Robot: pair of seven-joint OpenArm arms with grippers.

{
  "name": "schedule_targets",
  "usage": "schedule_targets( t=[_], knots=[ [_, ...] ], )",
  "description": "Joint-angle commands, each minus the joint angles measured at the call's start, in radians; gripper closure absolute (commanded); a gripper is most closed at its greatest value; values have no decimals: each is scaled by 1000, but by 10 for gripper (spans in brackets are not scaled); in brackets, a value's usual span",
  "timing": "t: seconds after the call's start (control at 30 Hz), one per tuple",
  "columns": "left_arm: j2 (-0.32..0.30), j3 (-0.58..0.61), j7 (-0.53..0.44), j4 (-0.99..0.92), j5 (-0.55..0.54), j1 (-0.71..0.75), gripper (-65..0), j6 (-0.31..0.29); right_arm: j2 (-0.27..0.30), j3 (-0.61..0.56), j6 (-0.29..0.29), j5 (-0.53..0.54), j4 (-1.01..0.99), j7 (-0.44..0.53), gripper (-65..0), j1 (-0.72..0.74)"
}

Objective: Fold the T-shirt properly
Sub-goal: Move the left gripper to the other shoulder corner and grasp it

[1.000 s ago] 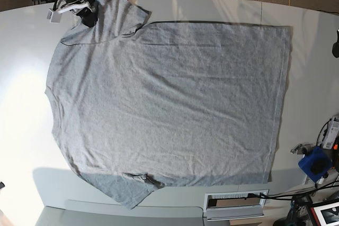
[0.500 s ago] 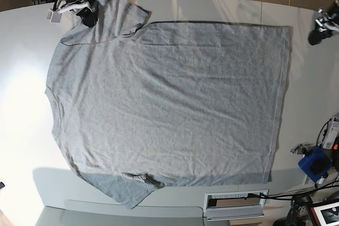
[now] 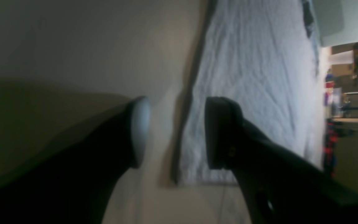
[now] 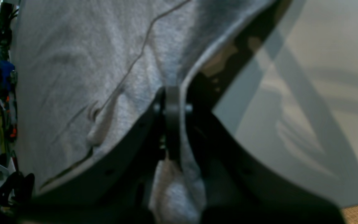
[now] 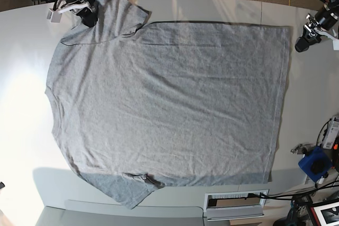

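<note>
Grey heather cotton T-shirt [image 5: 169, 104] spread flat on pale counter [image 5: 26, 104].
Right fingers [image 4: 172, 124] pinched shut on its far sleeve; left fingers [image 3: 216, 133] apart, empty, beside its hem corner.

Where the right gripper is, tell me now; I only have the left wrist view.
Observer: The right gripper is shut on one sleeve of the large heather-grey cotton T-shirt, at the shirt's far shoulder corner in the base view.
Operator: Report the other sleeve.
Observer: It lies on the pale grey table near the front edge, with nothing gripping it.
Operator: Give me the shirt's overall lay.
Observer: It is spread out flat, plain side up; no lettering shows.
</note>
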Motion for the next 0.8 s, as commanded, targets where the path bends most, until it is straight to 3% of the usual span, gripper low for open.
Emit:
schedule_targets(
  t=[0.0,0.33,0.53,0.77],
  knots=[
    [-16,1,51,0,23,28,-289,18,3,3,-5,-16,6,-8,0,-11],
    [-16,1,123,7,-18,85,-289,-2,3,3,-5,-13,6,-8,0,-11],
    [-9,1,121,71,74,85,-289,3,3,3,-5,-13,6,-8,0,-11],
    [23,2,129,119,104,90,-289,18,3,3,-5,-13,6,-8,0,-11]
  ],
)
